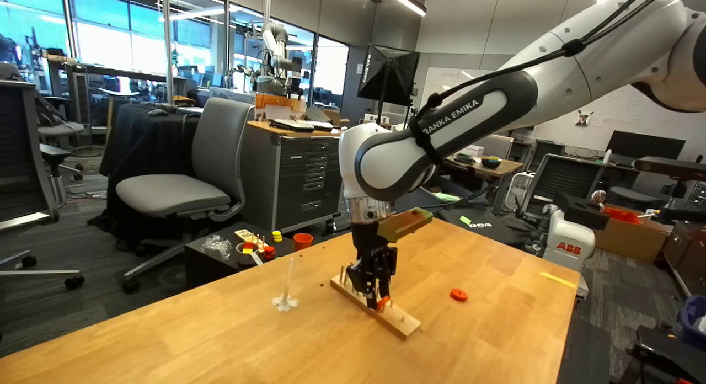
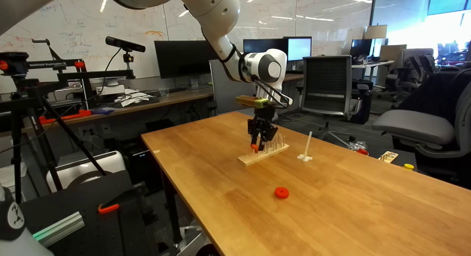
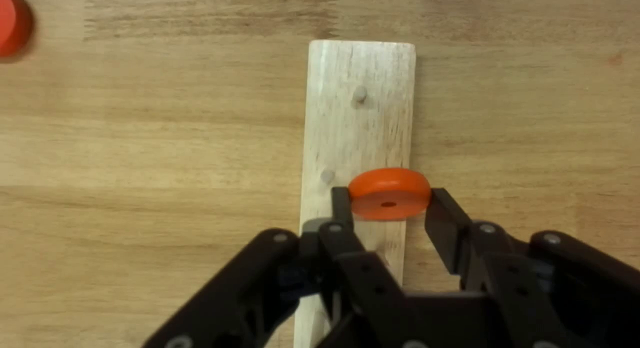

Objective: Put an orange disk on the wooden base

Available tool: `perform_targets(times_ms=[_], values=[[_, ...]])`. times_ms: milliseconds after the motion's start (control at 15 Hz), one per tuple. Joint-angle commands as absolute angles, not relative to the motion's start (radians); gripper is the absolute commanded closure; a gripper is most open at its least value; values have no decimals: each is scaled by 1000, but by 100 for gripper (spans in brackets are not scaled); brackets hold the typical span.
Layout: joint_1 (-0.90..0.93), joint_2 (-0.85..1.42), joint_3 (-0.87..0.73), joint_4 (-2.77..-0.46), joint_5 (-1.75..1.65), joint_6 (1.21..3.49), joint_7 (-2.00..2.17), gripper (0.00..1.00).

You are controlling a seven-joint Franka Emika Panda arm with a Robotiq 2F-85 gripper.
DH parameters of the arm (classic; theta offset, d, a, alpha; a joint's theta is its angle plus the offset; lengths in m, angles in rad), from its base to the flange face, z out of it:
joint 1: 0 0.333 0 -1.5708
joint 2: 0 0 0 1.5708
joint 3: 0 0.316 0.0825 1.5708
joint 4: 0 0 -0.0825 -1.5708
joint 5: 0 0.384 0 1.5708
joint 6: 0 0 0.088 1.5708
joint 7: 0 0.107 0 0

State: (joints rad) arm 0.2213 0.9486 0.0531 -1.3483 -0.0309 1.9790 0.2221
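I am working a black, two-fingered gripper from afar, and its fingertips are clamping a thick, round orange disk with a small dark hole in its face. The disk is hanging tilted over the wooden base, a long, flat strip of pale wood with a row of thin upright pegs; whether it is touching the wood I cannot tell. I am pinching opposite sides of its rim, which, I judge, is leaving the hole free for a peg. A short, pale round peg on the base is standing just beside one fingertip, so it may be the target; the slanting disk is probably needing levelling first.

A second disk, orange-red and round, is lying flat, well apart from the base, perhaps as a spare. In an exterior view, a thin, whitish upright post is standing near the base's taller-peg end.

Under the base, a smooth, honey-brown wooden table is spreading out. Well beyond the base, a grey office chair is standing by a low black side table, and elsewhere a scribbled whiteboard is covering the wall.
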Motion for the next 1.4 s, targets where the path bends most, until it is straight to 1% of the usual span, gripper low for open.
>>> perform_targets(times_ms=[0,1333], values=[[224,937,47,-1392,-32,2005,220,82],[201,744,82,-1610,-10,2135,158,82]])
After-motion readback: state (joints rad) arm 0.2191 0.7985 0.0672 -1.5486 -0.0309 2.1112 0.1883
